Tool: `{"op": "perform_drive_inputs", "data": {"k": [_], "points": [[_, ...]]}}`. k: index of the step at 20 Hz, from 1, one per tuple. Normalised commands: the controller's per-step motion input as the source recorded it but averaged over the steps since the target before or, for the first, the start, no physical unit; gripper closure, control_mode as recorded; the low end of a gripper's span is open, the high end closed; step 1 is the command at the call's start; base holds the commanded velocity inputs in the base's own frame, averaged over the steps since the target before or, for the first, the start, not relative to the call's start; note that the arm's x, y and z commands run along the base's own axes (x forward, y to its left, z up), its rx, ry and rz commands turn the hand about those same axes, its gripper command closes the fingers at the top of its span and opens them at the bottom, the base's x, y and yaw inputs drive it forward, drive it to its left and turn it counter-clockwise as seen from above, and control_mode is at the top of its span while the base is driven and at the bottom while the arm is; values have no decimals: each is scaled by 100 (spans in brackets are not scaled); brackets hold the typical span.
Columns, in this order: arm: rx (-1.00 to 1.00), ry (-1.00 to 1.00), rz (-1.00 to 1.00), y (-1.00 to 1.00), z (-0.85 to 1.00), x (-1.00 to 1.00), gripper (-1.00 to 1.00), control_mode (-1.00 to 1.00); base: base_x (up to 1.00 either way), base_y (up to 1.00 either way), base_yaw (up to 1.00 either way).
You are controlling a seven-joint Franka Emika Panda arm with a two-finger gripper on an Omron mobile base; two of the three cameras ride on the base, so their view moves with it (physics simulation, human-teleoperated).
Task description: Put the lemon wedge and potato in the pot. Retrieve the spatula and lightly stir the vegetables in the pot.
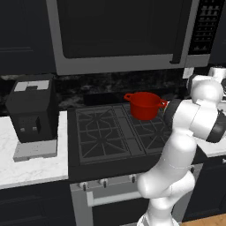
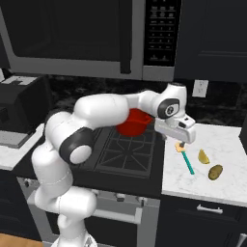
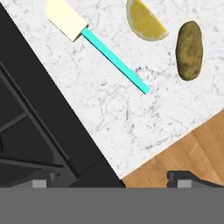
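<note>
The gripper [image 2: 180, 143] hangs over the white counter [image 2: 226, 185] with its jaws wide apart, holding nothing. The lemon wedge [image 3: 144, 20] and the potato [image 3: 189, 44] lie close together, just past the spatula [image 3: 100, 46] — so a clumsy grab could bump one and send it rolling (the potato is round and lumpy). The red pot [image 1: 144, 105] waits on the black stove [image 1: 112, 132], well apart. The lemon looks slick and curved — the spatula is thin and flat

A home kitchen: black gas stove [image 1: 117, 132] under a steel microwave [image 1: 123, 33], white marble counters [image 2: 226, 181], black coffee machine [image 1: 32, 114].
</note>
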Motion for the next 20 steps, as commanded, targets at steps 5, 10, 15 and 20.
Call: {"op": "perform_drive_inputs", "data": {"k": [5, 10, 15, 20], "points": [[0, 1, 0, -29, -24, 13, -100, -100, 0, 0, 0], [0, 0, 1, -6, -26, 22, -100, -100, 0, 0, 0], [0, 0, 7, -52, -49, 31, -100, -100, 0, 0, 0], [0, -6, 18, -62, -35, 4, -100, -100, 0, 0, 0]]}}
